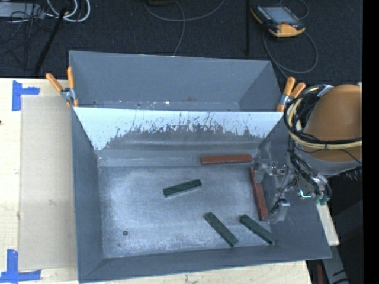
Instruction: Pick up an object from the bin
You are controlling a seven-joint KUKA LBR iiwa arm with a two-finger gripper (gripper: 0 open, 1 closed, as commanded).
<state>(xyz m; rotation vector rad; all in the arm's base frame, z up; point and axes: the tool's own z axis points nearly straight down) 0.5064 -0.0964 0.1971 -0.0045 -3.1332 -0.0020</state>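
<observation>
My gripper (pixel 278 205) is low at the bin's right wall, reaching in from the right. Just to its left a reddish-brown bar (pixel 259 193) lies lengthwise along the foot of that wall, close to or touching the gripper. A dark green bar (pixel 256 229) lies slanted just below the gripper, near the front right corner. I see nothing held in the gripper.
A second reddish-brown bar (pixel 225 159) lies along the foot of the back wall. Two more dark green bars rest on the floor, one in the middle (pixel 182 187) and one near the front (pixel 221 228). The arm's orange cover and cables hang over the right rim.
</observation>
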